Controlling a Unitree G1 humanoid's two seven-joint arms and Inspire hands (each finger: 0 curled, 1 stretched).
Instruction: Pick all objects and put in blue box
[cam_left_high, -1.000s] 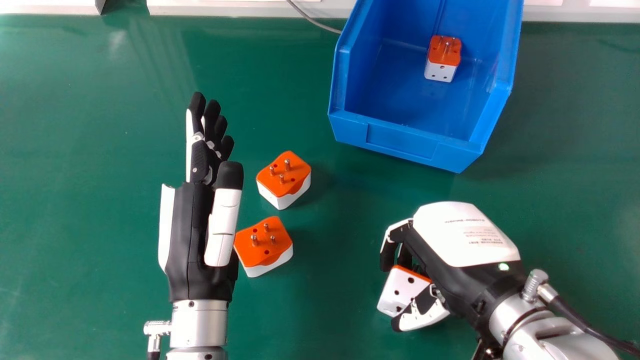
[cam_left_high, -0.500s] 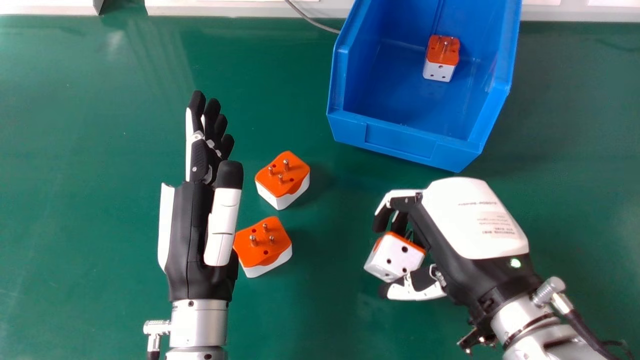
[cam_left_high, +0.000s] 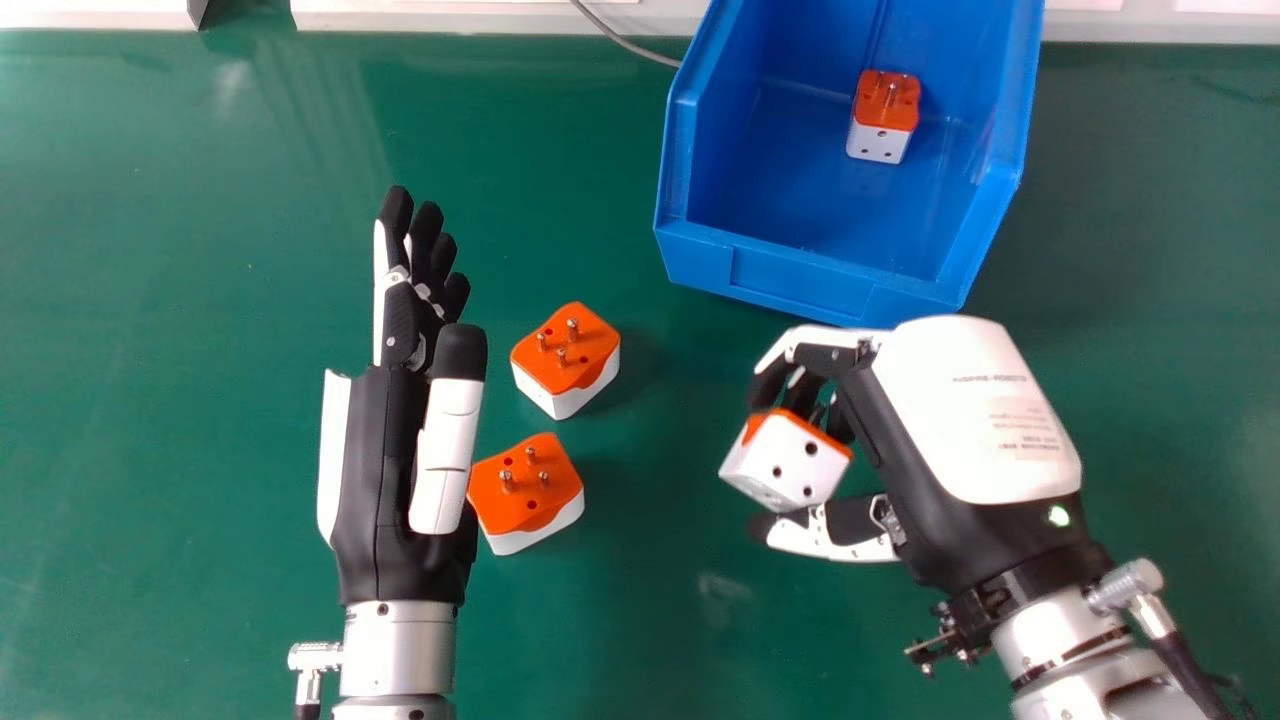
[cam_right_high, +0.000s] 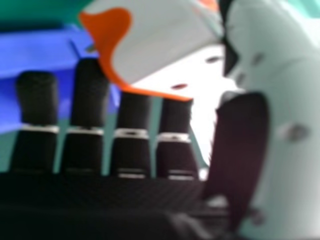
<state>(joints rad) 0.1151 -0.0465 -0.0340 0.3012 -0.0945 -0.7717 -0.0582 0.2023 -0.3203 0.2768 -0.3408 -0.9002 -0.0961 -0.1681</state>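
Right hand (cam_left_high: 975, 410) pinches an adapter (cam_left_high: 785, 465) — orange face toward the blue box (cam_left_high: 800, 280), long axis unclear.

So I've got an orange and white plug adapter (cam_left_high: 785, 460) pinched in my right hand (cam_left_high: 975, 410), just this side of the blue box (cam_left_high: 800, 278). One adapter (cam_left_high: 883, 120) is already in there, pins up. Two more, a farther adapter (cam_left_high: 566, 350) and a nearer adapter (cam_left_high: 526, 495), sit pins up on the green table (cam_left_high: 200, 250), kinda right by my left hand (cam_left_high: 375, 470), fingers out straight.
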